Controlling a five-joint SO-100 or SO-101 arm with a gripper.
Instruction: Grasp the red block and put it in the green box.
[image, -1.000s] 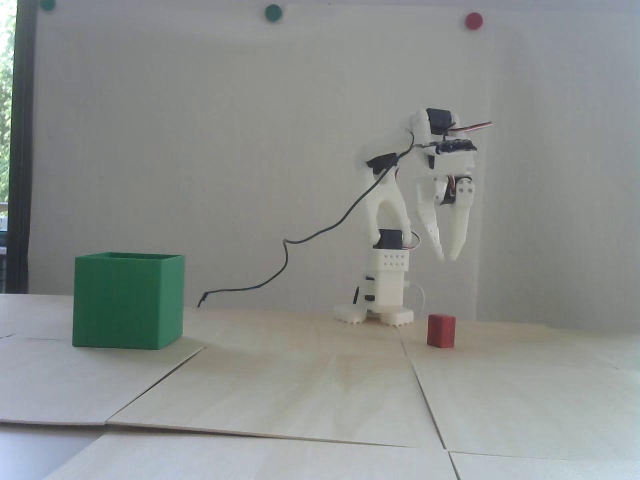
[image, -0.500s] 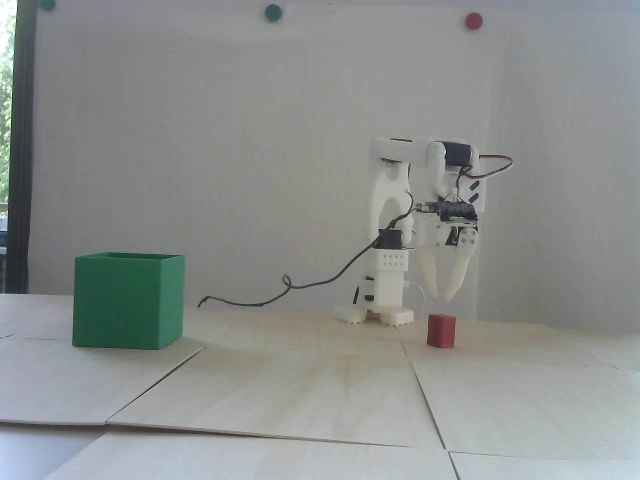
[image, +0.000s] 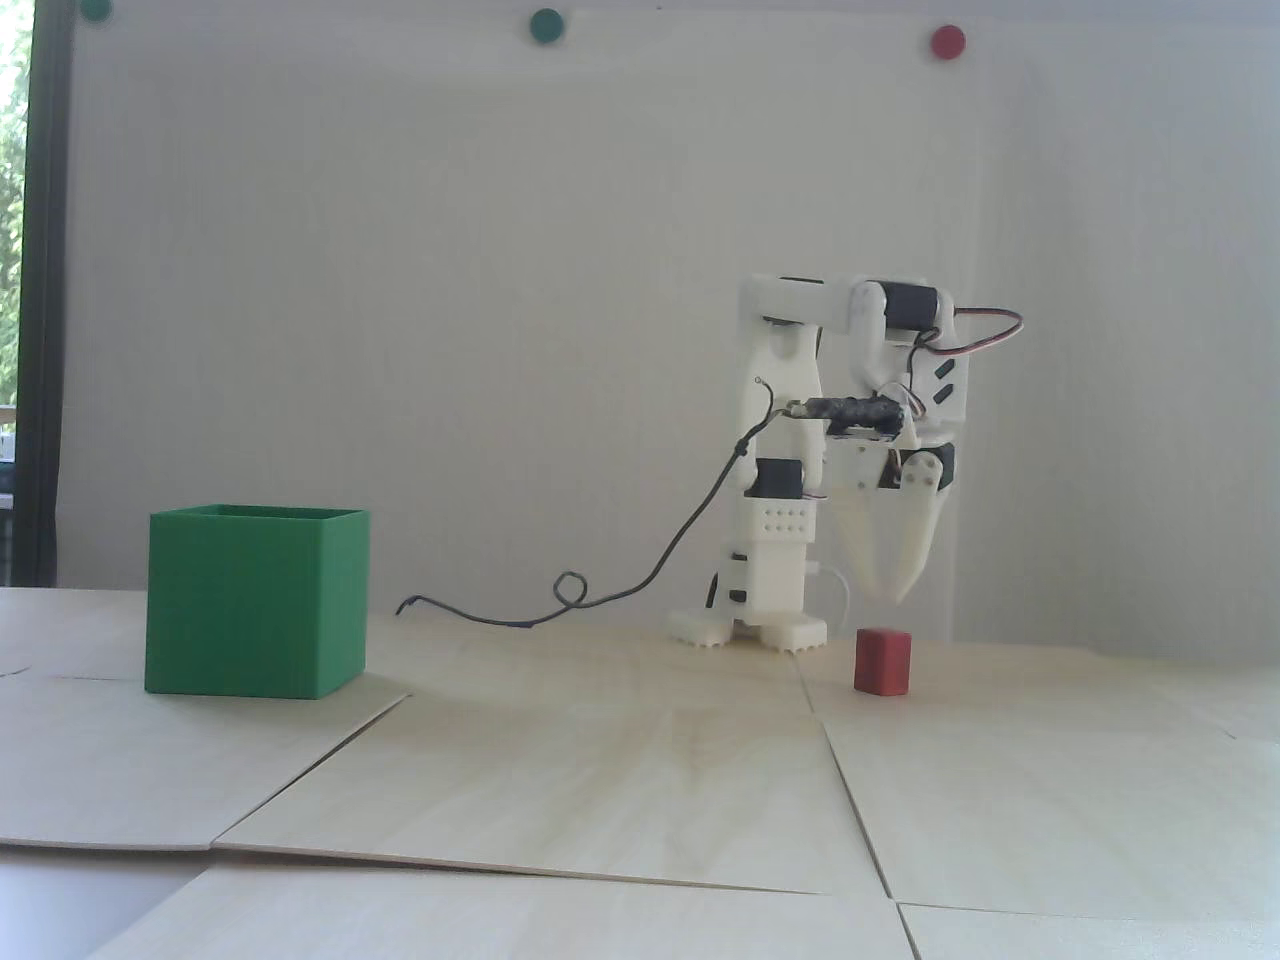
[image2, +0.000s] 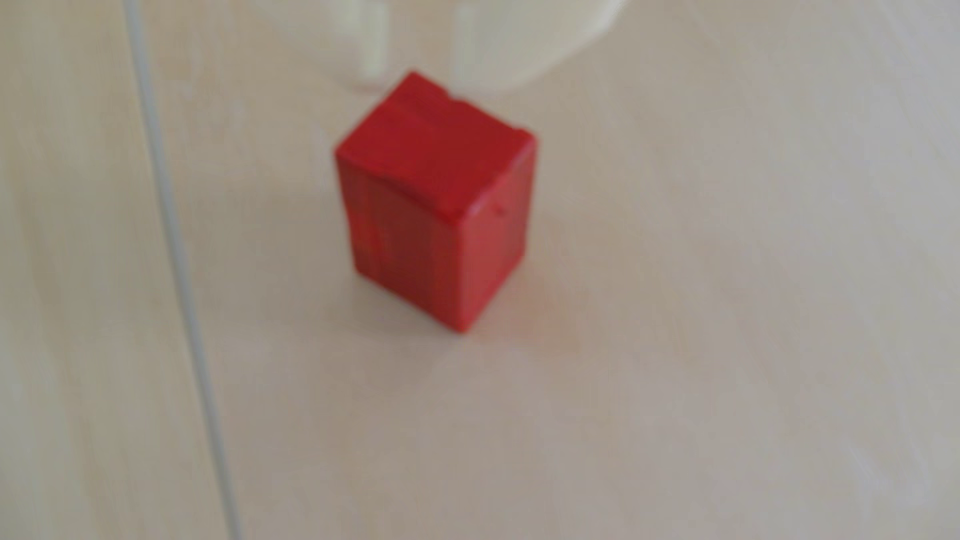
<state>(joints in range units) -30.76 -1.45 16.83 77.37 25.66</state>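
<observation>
The red block (image: 883, 661) stands upright on the wooden table, right of the arm's base. In the wrist view the red block (image2: 436, 202) fills the middle. My gripper (image: 892, 594) points straight down and hangs just above the block, slightly behind it, touching nothing. Its white fingertips (image2: 370, 62) show blurred at the top edge of the wrist view, and my gripper (image2: 423, 78) is over the block's far corner. The jaws stand almost together and hold nothing. The green box (image: 255, 603) stands open-topped far to the left in the fixed view.
A dark cable (image: 640, 585) trails from the arm across the table toward the box. The arm's white base (image: 755, 625) stands just left of the block. Seams (image2: 176, 270) run between the wooden boards. Coloured dots (image: 947, 41) sit on the back wall.
</observation>
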